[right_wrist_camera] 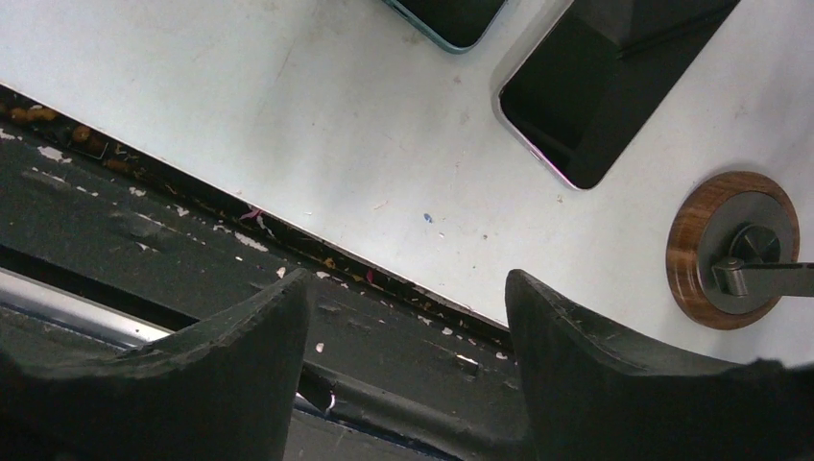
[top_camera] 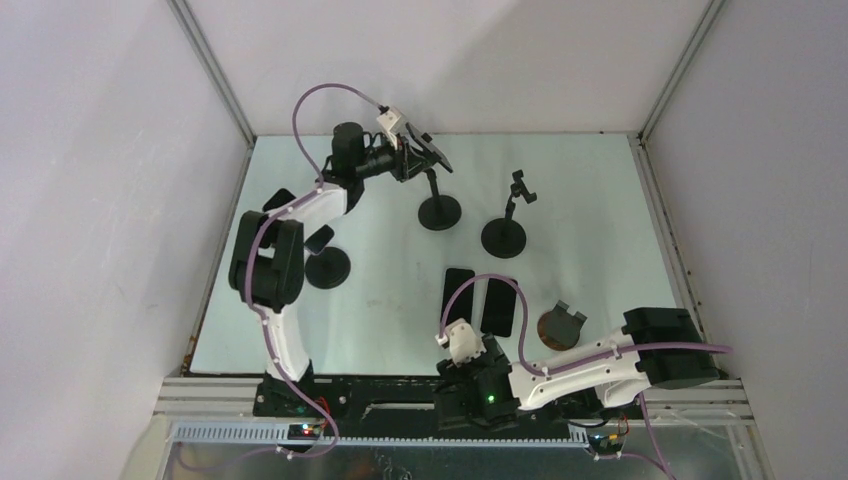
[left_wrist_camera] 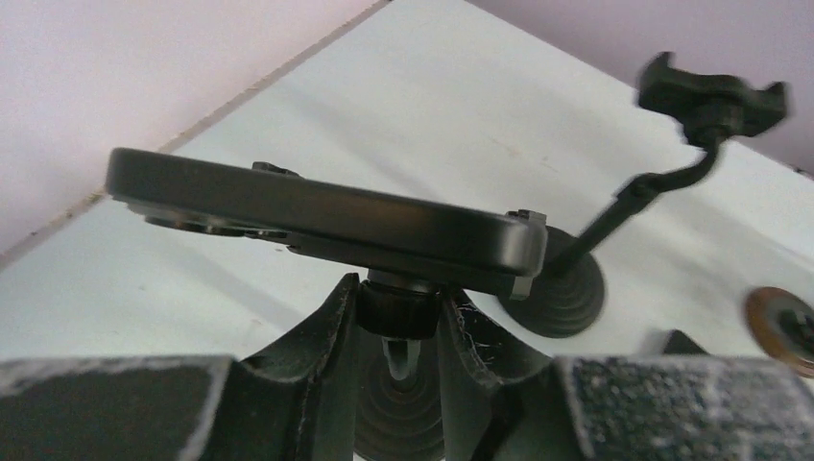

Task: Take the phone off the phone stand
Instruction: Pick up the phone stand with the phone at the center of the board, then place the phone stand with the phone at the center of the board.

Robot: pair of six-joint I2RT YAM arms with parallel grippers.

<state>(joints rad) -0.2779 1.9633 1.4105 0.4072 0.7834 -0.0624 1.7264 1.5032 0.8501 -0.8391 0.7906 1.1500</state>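
- The phone [left_wrist_camera: 326, 216] sits in the clamp of the phone stand [top_camera: 439, 212] at the far middle of the surface [top_camera: 590, 175]. It is tilted and seen edge-on from the left wrist.
- The left hand [left_wrist_camera: 398, 293] is right under the phone. Its fingers [left_wrist_camera: 322, 336] flank the stand's knob on either side, close against it. I cannot tell whether they are squeezing the knob or only bracketing it.
- An empty stand [top_camera: 503, 237] is just to the right, its clamp up and bare.
- Another black stand [top_camera: 327, 266] is near the left arm's elbow.
- Two dark phones lie flat side by side, one on the left [top_camera: 458, 293] and one on the right [top_camera: 497, 305].
- A wood-based stand [right_wrist_camera: 734, 248] is beside them.
- The right hand [right_wrist_camera: 408, 283] hangs released over the near edge of the surface, grasping nothing.
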